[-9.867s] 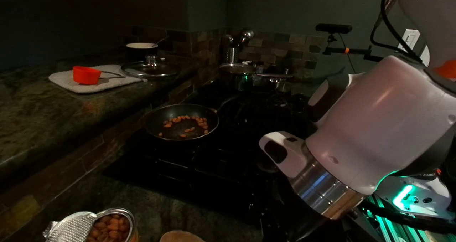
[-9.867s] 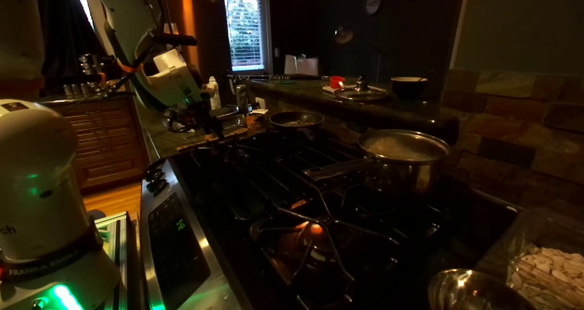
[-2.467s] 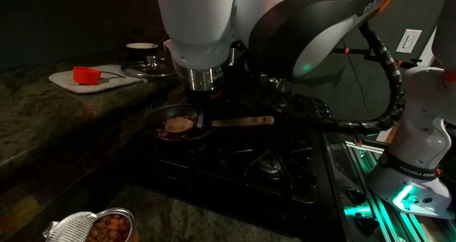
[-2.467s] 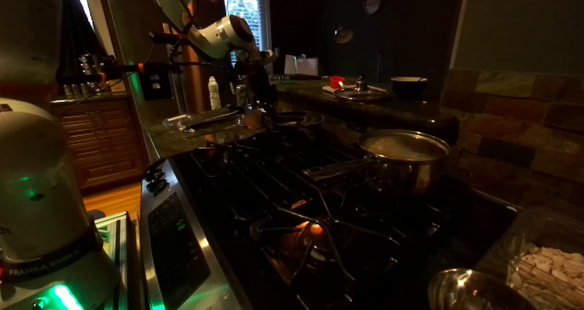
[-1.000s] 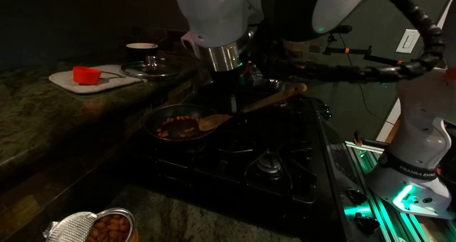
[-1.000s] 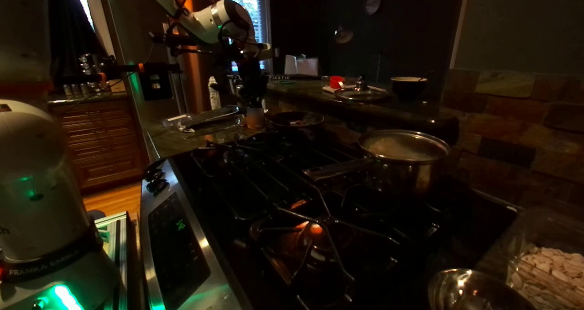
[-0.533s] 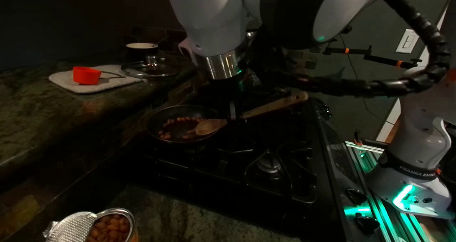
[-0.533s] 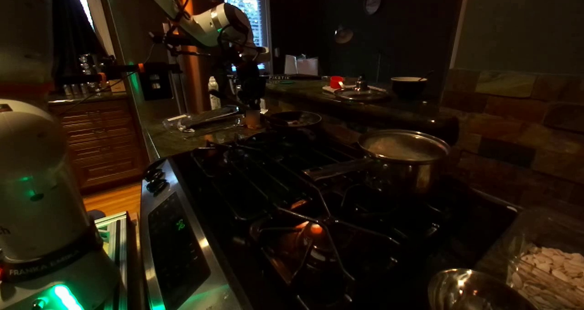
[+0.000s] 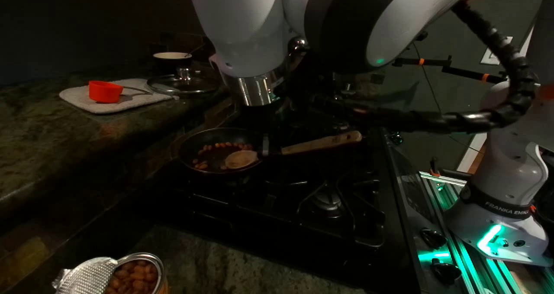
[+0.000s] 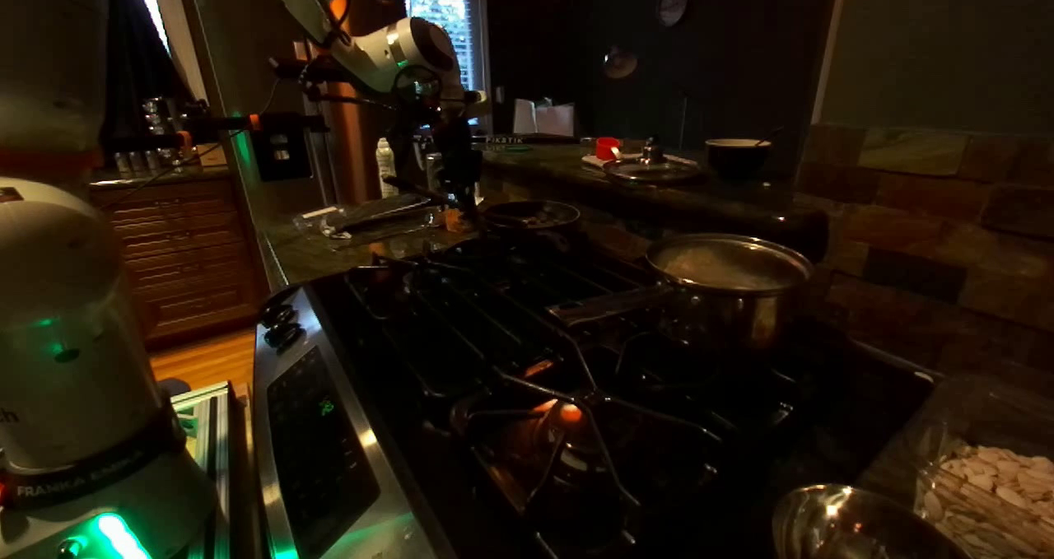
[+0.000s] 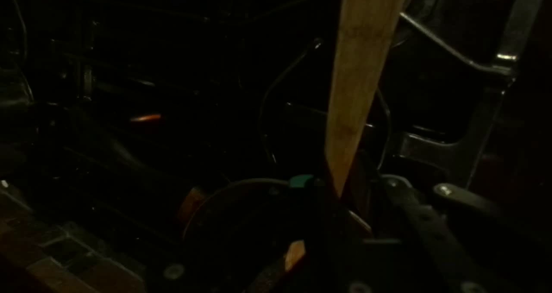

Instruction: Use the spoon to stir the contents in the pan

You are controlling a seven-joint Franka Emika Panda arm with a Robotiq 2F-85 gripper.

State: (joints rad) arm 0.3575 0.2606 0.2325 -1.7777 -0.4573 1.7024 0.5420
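Note:
My gripper is shut on the handle of the wooden spoon, close to its bowl end. The spoon's bowl is inside the dark pan, over its near right part, and the handle slants up past the rim above the stove. Whether the bowl touches the pan's floor, I cannot tell. Several almonds lie in the pan, mostly in an arc along the far side. An exterior view shows the gripper at the edge of the pan. In the dark wrist view the handle runs upward from between the fingers.
A raised counter borders the stove, bearing a red cup and a glass lid. An open can of almonds stands on the near counter. A steel saucepan sits on another burner, its handle sticking out.
Some ten seconds ago the spoon lay on the near counter. During the last second my gripper has come down and left with it, carrying the bowl further into the pan.

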